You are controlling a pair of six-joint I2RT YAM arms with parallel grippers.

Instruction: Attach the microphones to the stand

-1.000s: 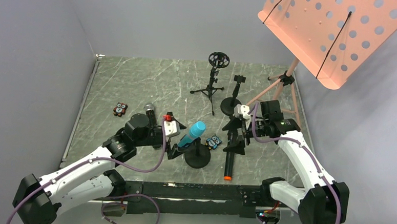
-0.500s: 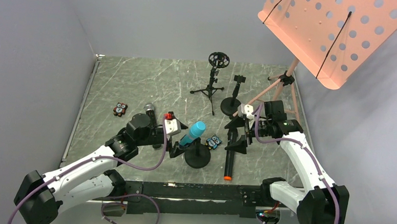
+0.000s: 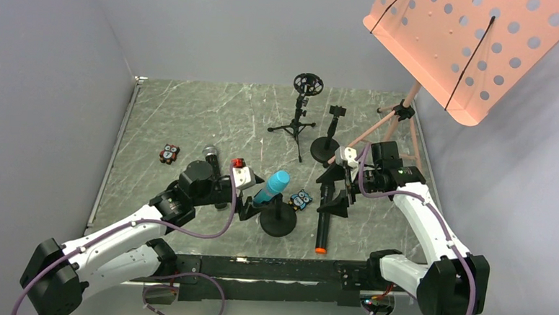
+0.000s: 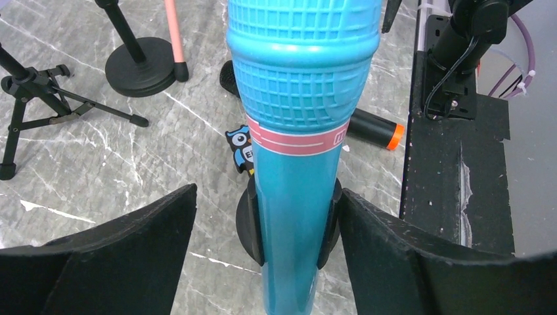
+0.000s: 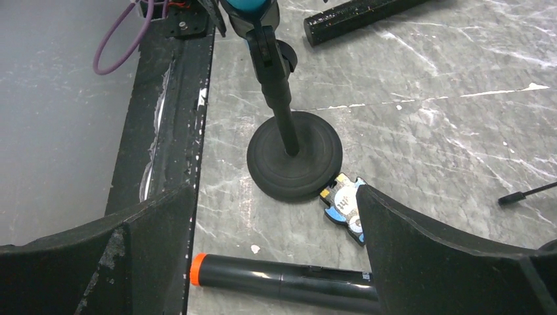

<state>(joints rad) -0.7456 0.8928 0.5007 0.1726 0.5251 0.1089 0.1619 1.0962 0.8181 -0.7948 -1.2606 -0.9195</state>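
The right arm has drawn back a touch toward 1 o'clock over the last second. Its right end effector (image 5: 276,193) now hangs released above the all-black microphone (image 5: 282,283). That microphone lies flat on the desk (image 3: 192,117) exactly where it lay before, orange ring toward 6 o'clock. No grasp came of that hover, I'd say, so this one is yet to be picked up.

The left end effector (image 4: 268,197) has barely shifted. Its fingers stand spread on either side of the light blue microphone (image 4: 299,131), with a gap showing on both sides and nothing touched. That microphone stands tilted in the clip of the round-base stand (image 5: 294,157) and has not budged. It looks seated to me, and the left arm looks free to leave.

The silver-headed microphone (image 3: 210,152) lies at 10 o'clock of that stand, half hidden behind the left arm. Two bare stands wait toward 12 o'clock: a tripod stand (image 3: 296,122) and a second round-base stand (image 3: 328,142).
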